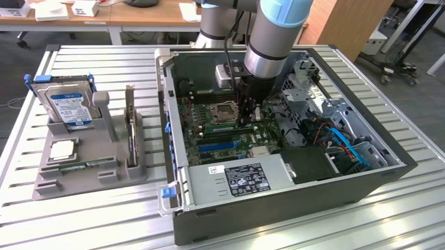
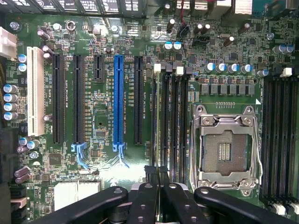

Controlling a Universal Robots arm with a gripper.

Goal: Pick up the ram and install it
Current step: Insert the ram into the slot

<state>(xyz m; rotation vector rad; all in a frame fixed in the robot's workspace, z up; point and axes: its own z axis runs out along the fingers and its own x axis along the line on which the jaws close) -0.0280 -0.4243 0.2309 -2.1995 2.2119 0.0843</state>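
My gripper [image 1: 245, 121] reaches down into the open computer case [image 1: 278, 219], over the motherboard [image 2: 100, 126]. Its black fingers [image 2: 145, 196] stand pressed close together, shut on the ram [image 2: 159, 140], a thin green stick seen edge-on. The ram runs along the bank of black memory slots [image 2: 173, 121] beside the empty processor socket [image 2: 225, 149]. In the exterior view the ram [image 1: 221, 126] is a short green strip low on the board at my fingertips. Whether it is seated in a slot or just above it I cannot tell.
A grey holder [image 1: 76, 177] on the exterior view's left carries a blue-labelled hard drive [image 1: 70, 107], an upright expansion card [image 1: 131, 125] and a thin green board [image 1: 87, 165] lying flat. Inside the case are the power supply [image 1: 236, 179], blue cables [image 1: 347, 143] and a blue card slot [image 2: 118, 98].
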